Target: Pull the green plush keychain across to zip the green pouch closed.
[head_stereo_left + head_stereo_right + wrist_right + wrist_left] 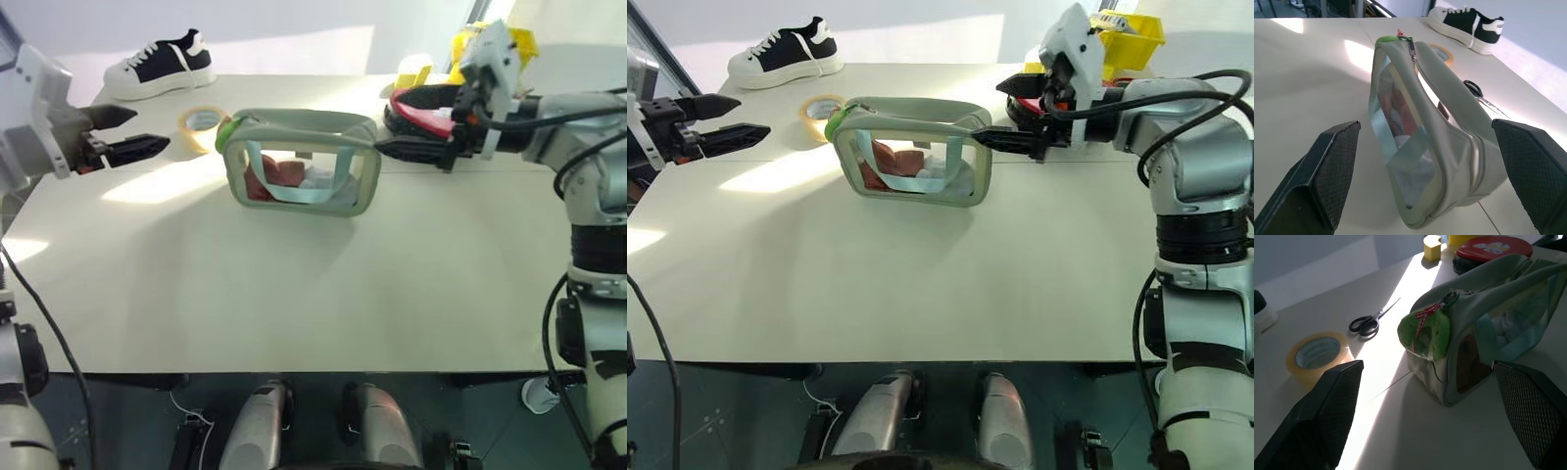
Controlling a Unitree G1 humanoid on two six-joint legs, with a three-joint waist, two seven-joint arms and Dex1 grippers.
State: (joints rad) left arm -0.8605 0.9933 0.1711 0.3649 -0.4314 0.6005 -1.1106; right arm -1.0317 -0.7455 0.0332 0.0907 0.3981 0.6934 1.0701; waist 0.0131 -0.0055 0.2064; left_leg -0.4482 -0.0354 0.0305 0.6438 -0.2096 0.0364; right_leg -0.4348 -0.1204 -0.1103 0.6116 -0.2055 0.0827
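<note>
Pouch (302, 162) upright mid-desk (294, 294), flanked by two spread pincers.
Keychain (1424, 334) hanging at pouch's left end, near tape roll (203, 125) and scissors (1371, 322). Left pincer (125, 134) spread wide, well apart from keychain, gripping nothing. Right pincer (1004, 113) spread wide too, lower finger just beside pouch's right end; contact unclear. Shoe (162, 63) at far desk edge.

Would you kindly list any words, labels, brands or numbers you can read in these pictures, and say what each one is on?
No text can be read anywhere.
Red round case: a pale printed design on its lid, too blurred to read.
Yellow tape roll: faint marks on the inner core, too small to read.
Black and white sneaker: no readable brand.
Green pouch and green plush keychain: no lettering visible.
</note>
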